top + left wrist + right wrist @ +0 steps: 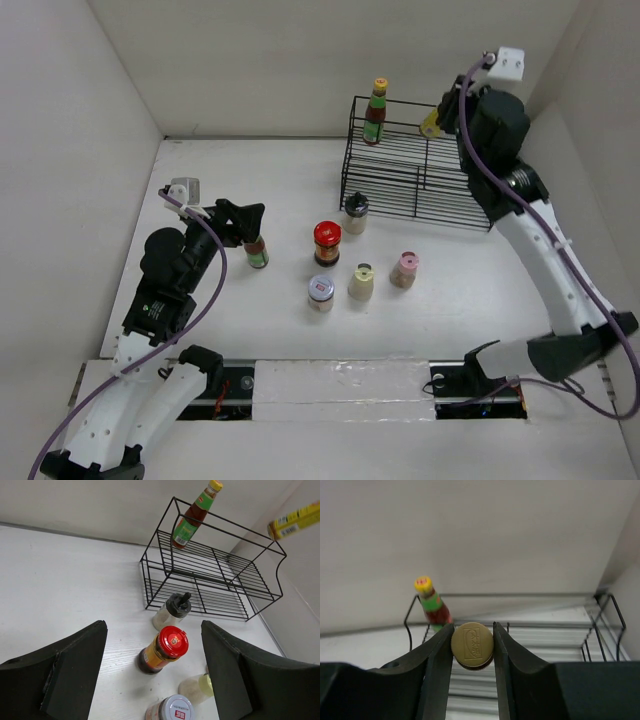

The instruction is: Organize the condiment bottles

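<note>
My right gripper [440, 112] is shut on a yellow-capped bottle [430, 123] and holds it above the top right of the black wire rack [415, 190]. In the right wrist view the yellow cap [472, 645] sits between the fingers [437, 650]. A dark sauce bottle with a yellow cap [376, 112] stands on the rack's top left. My left gripper [248, 222] is open and empty, just above a small green-labelled bottle [257, 252]. On the table stand a red-lidded jar [327, 243], a grey-capped shaker [356, 213], a silver-lidded jar [320, 293], a cream shaker [361, 282] and a pink-capped shaker [404, 269].
The rack stands at the back right against the white walls. The left wrist view shows the red-lidded jar [165, 650] between its open fingers, with the grey-capped shaker [172, 611] and the rack [200, 587] beyond. The arm bases sit at the near edge.
</note>
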`<state>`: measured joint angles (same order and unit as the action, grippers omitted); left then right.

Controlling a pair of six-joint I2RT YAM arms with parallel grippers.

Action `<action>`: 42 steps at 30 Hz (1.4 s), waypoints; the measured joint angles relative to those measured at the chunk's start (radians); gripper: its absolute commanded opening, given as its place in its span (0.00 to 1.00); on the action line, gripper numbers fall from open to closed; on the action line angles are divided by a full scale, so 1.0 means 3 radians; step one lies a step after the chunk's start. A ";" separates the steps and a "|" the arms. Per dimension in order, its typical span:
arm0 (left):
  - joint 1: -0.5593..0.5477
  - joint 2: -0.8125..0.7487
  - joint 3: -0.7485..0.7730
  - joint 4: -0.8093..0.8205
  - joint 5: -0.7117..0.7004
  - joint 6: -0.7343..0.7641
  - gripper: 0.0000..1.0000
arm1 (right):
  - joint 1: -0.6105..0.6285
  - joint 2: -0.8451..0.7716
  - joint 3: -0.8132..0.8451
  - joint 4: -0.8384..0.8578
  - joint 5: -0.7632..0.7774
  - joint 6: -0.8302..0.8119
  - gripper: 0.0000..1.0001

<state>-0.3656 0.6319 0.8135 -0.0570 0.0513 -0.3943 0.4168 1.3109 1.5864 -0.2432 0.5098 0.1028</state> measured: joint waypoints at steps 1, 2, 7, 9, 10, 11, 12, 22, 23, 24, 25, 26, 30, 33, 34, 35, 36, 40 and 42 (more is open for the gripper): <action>0.0000 0.0000 0.0000 0.0000 0.0001 0.0000 0.72 | -0.0071 0.0212 0.0249 0.0051 -0.0125 -0.0056 0.24; 0.0000 0.0000 0.0000 0.0000 0.0001 0.0000 0.72 | -0.0122 0.0399 0.0446 0.0060 -0.0216 -0.0093 0.24; 0.0000 0.0000 0.0000 0.0001 0.0001 0.0005 0.72 | -0.0306 0.1497 0.1686 -0.0081 -0.0591 -0.0271 0.23; 0.0000 0.0000 0.0000 0.0001 -0.0003 0.0006 0.72 | -0.0348 0.1857 0.2106 -0.0210 -0.0710 -0.0295 0.23; 0.0000 0.0000 0.0000 0.0000 -0.0004 0.0009 0.72 | -0.0362 0.2027 0.2304 -0.0261 -0.0759 -0.0315 0.23; 0.0000 0.0000 0.0000 0.0000 -0.0008 0.0009 0.72 | -0.0367 0.2135 0.2419 -0.0300 -0.0816 -0.0336 0.23; 0.0000 0.0000 0.0000 0.0000 -0.0009 0.0010 0.72 | -0.0381 0.2255 0.2510 -0.0324 -0.0852 -0.0345 0.23; 0.0000 0.0033 0.0000 0.0000 -0.0010 0.0011 0.72 | -0.0431 0.2313 0.2350 -0.0465 -0.1061 -0.0385 0.23; 0.0000 0.0039 0.0000 0.0000 -0.0010 0.0011 0.72 | -0.0431 0.2286 0.2272 -0.0449 -0.1066 -0.0384 0.23; 0.0000 0.0042 0.0000 0.0000 -0.0009 0.0011 0.72 | -0.0431 0.2265 0.2201 -0.0444 -0.1069 -0.0384 0.23; 0.0000 0.0045 0.0000 0.0000 -0.0008 0.0011 0.72 | -0.0431 0.2256 0.2138 -0.0444 -0.1074 -0.0384 0.23; 0.0000 0.0045 0.0000 0.0000 -0.0008 0.0011 0.72 | -0.0437 0.2255 0.2088 -0.0431 -0.1078 -0.0384 0.23; 0.0000 0.0045 0.0000 0.0000 -0.0008 0.0011 0.72 | -0.0454 0.2263 0.1881 -0.0422 -0.1102 -0.0384 0.23; 0.0000 0.0045 0.0000 0.0000 -0.0008 0.0011 0.72 | -0.0469 0.2267 0.1801 -0.0422 -0.1106 -0.0384 0.24; 0.0000 0.0045 0.0000 0.0001 -0.0008 0.0011 0.72 | -0.0473 0.2276 0.1801 -0.0420 -0.1109 -0.0384 0.25; 0.0000 0.0045 0.0000 0.0000 -0.0008 0.0011 0.72 | -0.0476 0.2280 0.1801 -0.0417 -0.1110 -0.0384 0.25; 0.0000 0.0043 0.0000 0.0000 -0.0008 0.0011 0.72 | -0.0478 0.2284 0.1801 -0.0412 -0.1110 -0.0384 0.27; 0.0000 0.0033 0.0000 0.0000 -0.0008 0.0011 0.72 | -0.0492 0.2360 0.1826 -0.0425 -0.1129 -0.0384 0.31; 0.0000 0.0029 0.0000 0.0001 -0.0008 0.0011 0.72 | -0.0500 0.2461 0.1902 -0.0459 -0.1160 -0.0380 0.33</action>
<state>-0.3656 0.6407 0.8135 -0.0566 0.0490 -0.3908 0.2668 2.0491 2.1571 -0.3809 0.1619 -0.0113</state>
